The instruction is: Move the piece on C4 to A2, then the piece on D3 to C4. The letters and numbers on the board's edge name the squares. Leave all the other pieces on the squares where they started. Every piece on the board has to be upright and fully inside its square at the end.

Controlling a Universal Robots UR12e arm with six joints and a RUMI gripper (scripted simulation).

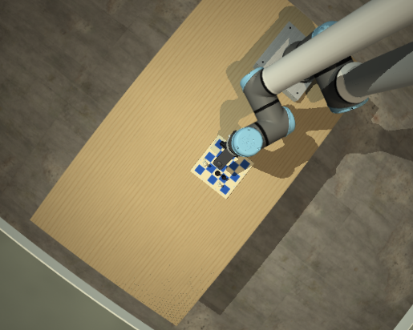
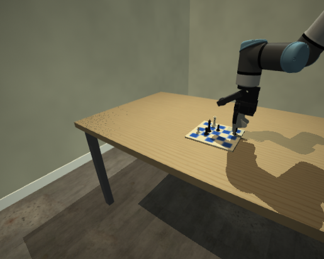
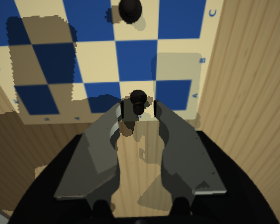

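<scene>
The blue-and-cream board (image 1: 224, 190) (image 2: 227, 144) (image 3: 95, 62) lies on the table. A small black piece (image 3: 138, 97) stands on A2. My gripper (image 2: 234, 133) (image 3: 138, 102) is low around it; the jaws are parted, with a gap on each side of the piece, so it is open. In the top view the arm hides this spot. C4 shows no piece. A tall black piece (image 1: 217, 173) (image 2: 209, 126) stands upright on D3.
A small black piece (image 3: 130, 10) (image 2: 218, 127) stands on C2, another (image 1: 224, 177) (image 2: 206, 131) on D4 right beside the tall one. A white piece (image 1: 205, 163) (image 2: 214, 122) stands on D1, a small white one (image 1: 220, 184) (image 2: 198, 130) on E4.
</scene>
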